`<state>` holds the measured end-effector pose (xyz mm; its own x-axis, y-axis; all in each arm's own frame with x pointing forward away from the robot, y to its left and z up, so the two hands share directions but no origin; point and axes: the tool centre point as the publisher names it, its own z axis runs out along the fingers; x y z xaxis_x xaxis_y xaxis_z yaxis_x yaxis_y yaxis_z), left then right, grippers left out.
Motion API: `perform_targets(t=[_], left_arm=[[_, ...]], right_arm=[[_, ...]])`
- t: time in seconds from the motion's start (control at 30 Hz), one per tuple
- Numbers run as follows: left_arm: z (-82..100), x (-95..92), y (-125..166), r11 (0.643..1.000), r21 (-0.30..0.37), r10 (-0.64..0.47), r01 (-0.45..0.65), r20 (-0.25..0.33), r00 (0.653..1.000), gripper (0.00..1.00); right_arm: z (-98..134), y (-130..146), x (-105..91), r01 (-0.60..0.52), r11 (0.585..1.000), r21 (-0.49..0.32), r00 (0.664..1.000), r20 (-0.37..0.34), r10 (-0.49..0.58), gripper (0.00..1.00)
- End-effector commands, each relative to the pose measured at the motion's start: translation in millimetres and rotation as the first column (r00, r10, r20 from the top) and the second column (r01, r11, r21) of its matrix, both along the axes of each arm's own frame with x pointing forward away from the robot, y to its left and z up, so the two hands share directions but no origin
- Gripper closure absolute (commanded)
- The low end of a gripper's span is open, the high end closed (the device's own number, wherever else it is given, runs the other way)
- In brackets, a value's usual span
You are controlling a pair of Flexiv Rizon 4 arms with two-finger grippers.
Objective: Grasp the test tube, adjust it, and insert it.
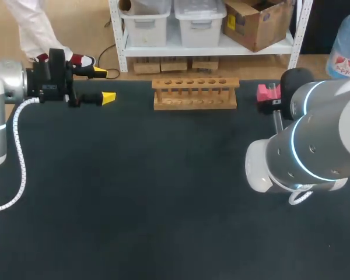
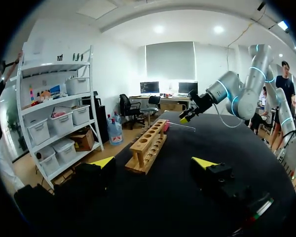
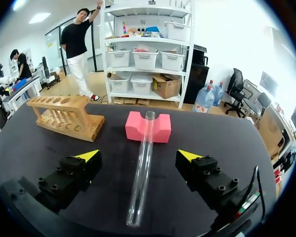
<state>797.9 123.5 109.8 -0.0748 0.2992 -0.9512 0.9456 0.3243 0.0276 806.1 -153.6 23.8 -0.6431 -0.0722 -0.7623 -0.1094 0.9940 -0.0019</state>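
Note:
A clear glass test tube [image 3: 142, 168] lies on the black table, its far end resting in the notch of a pink foam block [image 3: 148, 127]. My right gripper [image 3: 138, 156] is open, with one yellow-tipped finger on each side of the tube and neither touching it. The wooden tube rack [image 1: 195, 93] stands at the table's far edge, its holes empty. In the left wrist view the tube [image 2: 182, 126] shows as a thin line under my right arm [image 2: 237, 96]. My left gripper [image 1: 108, 86] is open and empty at the far left, level with the rack [image 2: 148, 145].
The pink foam block [image 1: 267, 93] sits right of the rack near the far edge. My right arm's bulk [image 1: 309, 146] hides the table beneath it in the head view. Black mat [image 1: 151, 192] covers the whole table.

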Motion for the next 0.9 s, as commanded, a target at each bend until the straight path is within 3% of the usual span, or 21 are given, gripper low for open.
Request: perform_targets(t=[0.03, 0.27, 0.3, 0.33, 0.37, 0.47, 0.6, 0.7, 0.73, 0.9], left_arm=[[-1.0, -1.6, 0, 1.000, -0.003, 0.004, -0.004, 0.005, 1.000, 0.00], [-1.0, -1.6, 0, 1.000, -0.003, 0.004, -0.004, 0.005, 1.000, 0.00], [-1.0, -1.6, 0, 1.000, -0.003, 0.004, -0.004, 0.005, 1.000, 0.00], [-1.0, -1.6, 0, 1.000, -0.003, 0.004, -0.004, 0.005, 1.000, 0.00], [-1.0, -1.6, 0, 1.000, -0.003, 0.004, -0.004, 0.005, 1.000, 0.00], [-1.0, -1.6, 0, 1.000, -0.003, 0.004, -0.004, 0.005, 1.000, 0.00], [-1.0, -1.6, 0, 1.000, -0.003, 0.004, -0.004, 0.005, 1.000, 0.00], [-1.0, -1.6, 0, 1.000, -0.003, 0.004, -0.004, 0.005, 1.000, 0.00], [-1.0, -1.6, 0, 1.000, -0.003, 0.004, -0.004, 0.005, 1.000, 0.00], [-1.0, -1.6, 0, 1.000, -0.003, 0.004, -0.004, 0.005, 1.000, 0.00]], right_arm=[[-10, -3, 9.9, -0.019, 0.999, 0.027, 1.000, -0.002, 0.019, 0.00], [-21, -7, 14.6, -0.016, 0.999, 0.035, 1.000, -0.025, 0.017, 0.00], [-22, -7, 15.1, -0.015, 0.999, 0.037, 0.999, -0.028, 0.016, 0.17], [-23, -7, 15.5, -0.014, 0.999, 0.038, 0.999, -0.030, 0.015, 0.23], [-24, -7, 16.0, -0.014, 0.999, 0.038, 0.999, -0.032, 0.015, 0.14], [-26, -7, 17.0, -0.010, 0.999, 0.040, 0.999, -0.037, 0.012, 0.33], [-29, -8, 17.5, -0.004, 0.999, 0.040, 0.999, -0.046, 0.006, 0.42], [-31, -10, 17.3, -0.002, 0.999, 0.039, 0.999, -0.053, 0.004, 0.39], [-32, -10, 17.4, -0.001, 0.999, 0.039, 0.998, -0.056, 0.003, 0.34], [-35, -10, 16.8, -0.001, 0.999, 0.037, 0.998, -0.071, 0.004, 0.39]])
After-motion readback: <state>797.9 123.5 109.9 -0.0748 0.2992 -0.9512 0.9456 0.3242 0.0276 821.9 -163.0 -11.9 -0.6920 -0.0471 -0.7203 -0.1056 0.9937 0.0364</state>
